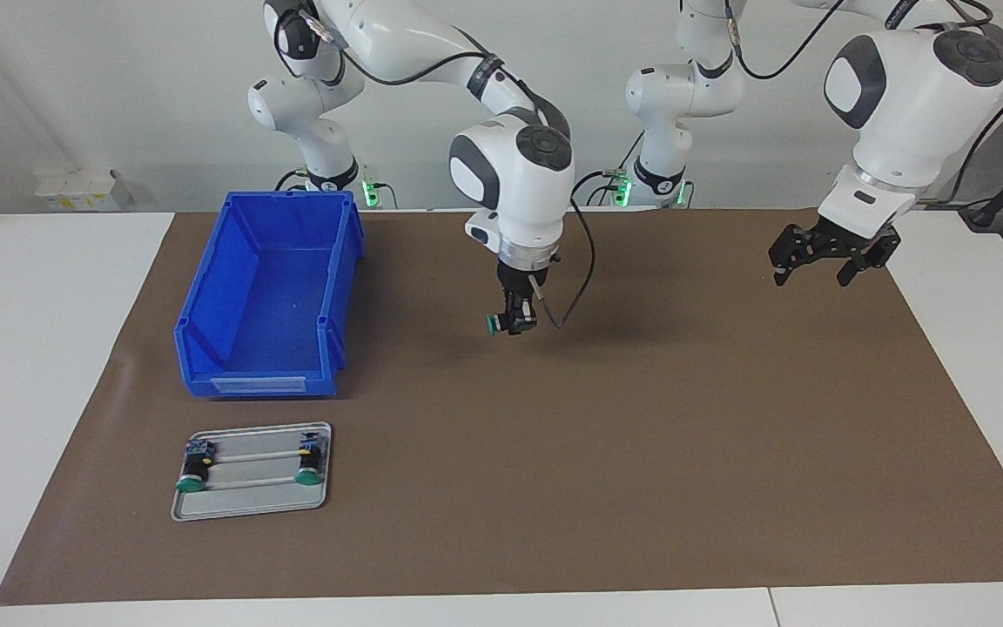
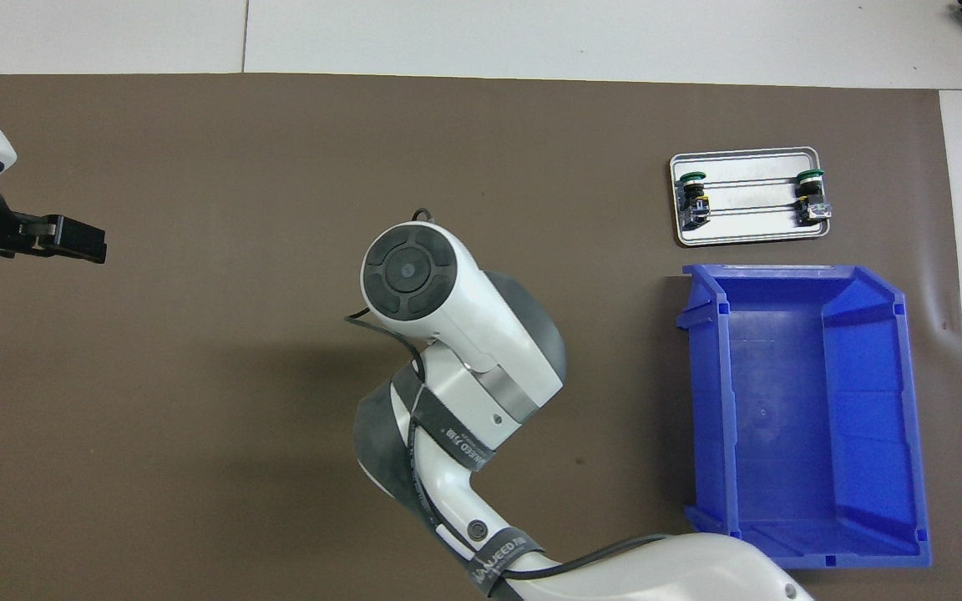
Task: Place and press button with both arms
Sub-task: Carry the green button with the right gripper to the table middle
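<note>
My right gripper (image 1: 514, 320) hangs over the middle of the brown mat (image 1: 641, 453), shut on a green-capped button (image 1: 492, 324) held sideways above the mat. In the overhead view my right arm's wrist (image 2: 414, 275) hides that gripper and the button. Two more buttons (image 1: 192, 475) (image 1: 308, 466) lie on the metal tray (image 1: 249, 505); they also show in the overhead view (image 2: 692, 196) (image 2: 811, 196). My left gripper (image 1: 812, 277) waits open and empty above the mat at the left arm's end, also seen from above (image 2: 72, 238).
An empty blue bin (image 1: 258, 383) stands on the mat at the right arm's end, nearer to the robots than the tray; it shows from above (image 2: 702, 401) beside the tray (image 2: 748, 236). White tabletop surrounds the mat.
</note>
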{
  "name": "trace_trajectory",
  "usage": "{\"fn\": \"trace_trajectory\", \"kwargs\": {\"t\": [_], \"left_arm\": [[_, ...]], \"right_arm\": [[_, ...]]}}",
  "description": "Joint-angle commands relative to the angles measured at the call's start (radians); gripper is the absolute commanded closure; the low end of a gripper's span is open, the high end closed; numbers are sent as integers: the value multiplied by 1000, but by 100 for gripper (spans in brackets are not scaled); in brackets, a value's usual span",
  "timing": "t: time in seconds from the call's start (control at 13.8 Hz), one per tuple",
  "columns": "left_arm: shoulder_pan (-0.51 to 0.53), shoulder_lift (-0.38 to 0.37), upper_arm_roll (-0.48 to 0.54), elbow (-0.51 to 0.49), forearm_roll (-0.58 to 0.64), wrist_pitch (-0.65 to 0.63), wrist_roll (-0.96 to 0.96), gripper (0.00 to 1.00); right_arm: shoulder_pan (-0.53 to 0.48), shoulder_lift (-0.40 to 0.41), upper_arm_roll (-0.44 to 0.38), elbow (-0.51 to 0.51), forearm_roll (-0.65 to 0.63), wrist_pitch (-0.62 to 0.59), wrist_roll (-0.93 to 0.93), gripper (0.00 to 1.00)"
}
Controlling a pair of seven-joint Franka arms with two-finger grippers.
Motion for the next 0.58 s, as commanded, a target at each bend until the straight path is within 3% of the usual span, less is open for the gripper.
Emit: {"fn": "trace_trajectory", "kwargs": {"t": [0.0,0.51], "left_arm": [[-3,-28,2,-36,19,17,-1,0],[-3,-28,4,-36,20,17,-1,0]], "right_arm": [[18,139,10,135,-21,54,209,100],[94,160,21,48,-21,256,288,100]]}}
